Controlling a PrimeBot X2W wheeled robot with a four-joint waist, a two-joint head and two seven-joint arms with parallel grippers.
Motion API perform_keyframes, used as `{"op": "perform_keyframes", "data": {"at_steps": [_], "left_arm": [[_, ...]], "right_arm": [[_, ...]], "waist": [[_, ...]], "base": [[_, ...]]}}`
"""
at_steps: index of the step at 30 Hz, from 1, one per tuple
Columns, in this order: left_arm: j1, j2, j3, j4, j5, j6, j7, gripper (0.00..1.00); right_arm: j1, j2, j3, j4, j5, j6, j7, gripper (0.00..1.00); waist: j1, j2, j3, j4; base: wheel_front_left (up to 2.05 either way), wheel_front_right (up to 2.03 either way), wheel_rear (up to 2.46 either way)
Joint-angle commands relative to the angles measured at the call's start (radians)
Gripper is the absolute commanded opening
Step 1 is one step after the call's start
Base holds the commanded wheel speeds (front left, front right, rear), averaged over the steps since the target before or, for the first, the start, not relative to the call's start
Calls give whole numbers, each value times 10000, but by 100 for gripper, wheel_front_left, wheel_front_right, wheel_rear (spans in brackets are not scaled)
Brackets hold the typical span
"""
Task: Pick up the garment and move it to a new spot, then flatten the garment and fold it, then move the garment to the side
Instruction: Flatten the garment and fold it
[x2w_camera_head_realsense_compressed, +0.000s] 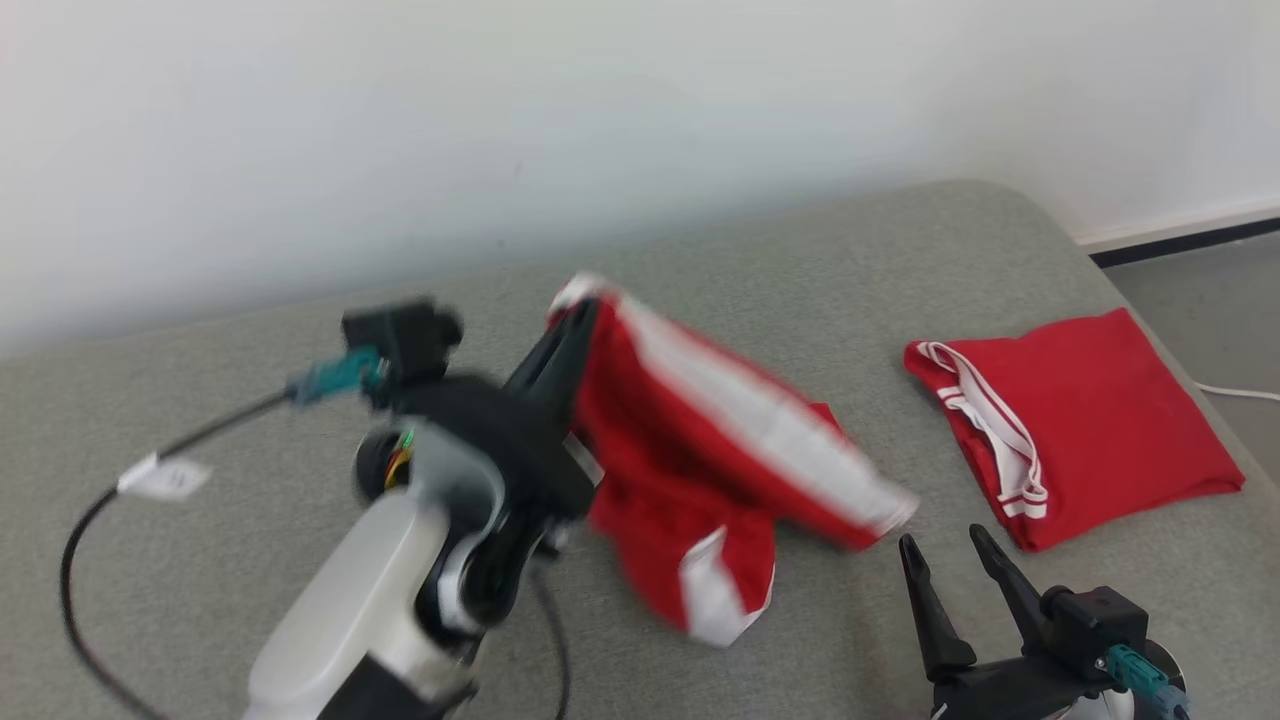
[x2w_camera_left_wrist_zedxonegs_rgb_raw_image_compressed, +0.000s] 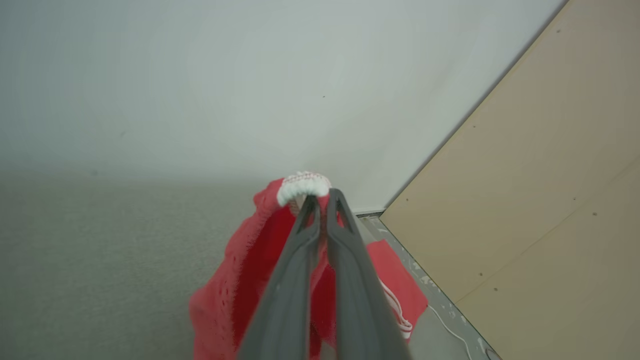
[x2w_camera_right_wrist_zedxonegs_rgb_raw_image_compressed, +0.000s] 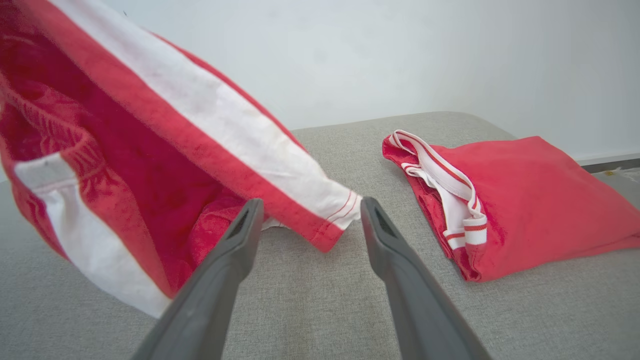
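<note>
At the far left of the head view a dark cable (x2w_camera_head_realsense_compressed: 90, 520) with a white tag (x2w_camera_head_realsense_compressed: 160, 478) looped over the grey padded surface (x2w_camera_head_realsense_compressed: 250, 560). Next to it the left hand (x2w_camera_head_realsense_compressed: 575, 320) stood raised and blurred, its fingers pinched together on the white-trimmed edge of the garment (x2w_camera_head_realsense_compressed: 700, 440), red shorts with a broad white side stripe. The shorts hung from that grip and slanted down to the right, over the middle of the surface. The head view could not resolve whether the lowest folds touched it. The left wrist view gave the pinch itself: the left hand (x2w_camera_left_wrist_zedxonegs_rgb_raw_image_compressed: 322, 197) had both fingers nearly touching, a knot of white hem bunched at their tips and the garment (x2w_camera_left_wrist_zedxonegs_rgb_raw_image_compressed: 240, 280) draping below, with a tan panel (x2w_camera_left_wrist_zedxonegs_rgb_raw_image_compressed: 525, 175) leaning against the wall on the right. The right wrist view looked from low down: the garment (x2w_camera_right_wrist_zedxonegs_rgb_raw_image_compressed: 150, 165) ballooned at its left, one striped leg end reaching between the spread fingers of the right hand (x2w_camera_right_wrist_zedxonegs_rgb_raw_image_compressed: 311, 205), which gripped nothing. In the head view the right hand (x2w_camera_head_realsense_compressed: 942, 542) sat low, gaping wide, just right of the shorts. Further right lay a folded red garment (x2w_camera_head_realsense_compressed: 1090, 410) (x2w_camera_right_wrist_zedxonegs_rgb_raw_image_compressed: 530, 195), flat on the surface near its rounded corner, and beyond it a white cord (x2w_camera_head_realsense_compressed: 1240, 392) on the floor.
</note>
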Motion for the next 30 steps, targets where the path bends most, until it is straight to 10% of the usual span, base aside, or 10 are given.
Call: {"op": "perform_keyframes", "data": {"at_steps": [1, 24, 25, 26, 30], "left_arm": [[658, 320, 2, 264, -49, 210, 21, 0], [3921, 1275, 578, 1946, -396, 481, -1261, 0], [3947, 1308, 545, 1964, -298, 482, -1368, 15], [3960, 1341, 499, 1976, -178, 480, -1487, 89], [4140, 1331, 494, 2012, -37, 402, -1906, 100]], "right_arm": [[54, 7, -32, -74, -35, -25, -15, 100], [154, -127, -32, -361, -21, -26, 233, 100], [169, -115, -40, -365, -30, -25, 238, 100], [183, -87, -42, -377, -51, -25, 247, 100], [209, -55, -76, -393, -62, -25, 231, 100]], "waist": [[1, -1, 22, 326], [1, -1, 14, 1033], [1, -1, 8, 1035], [1, -1, 1, 1034], [1, -1, -37, 1022]], "base": [[0, 0, 0], [0, 0, 0], [0, 0, 0], [0, 0, 0], [0, 0, 0]]}}
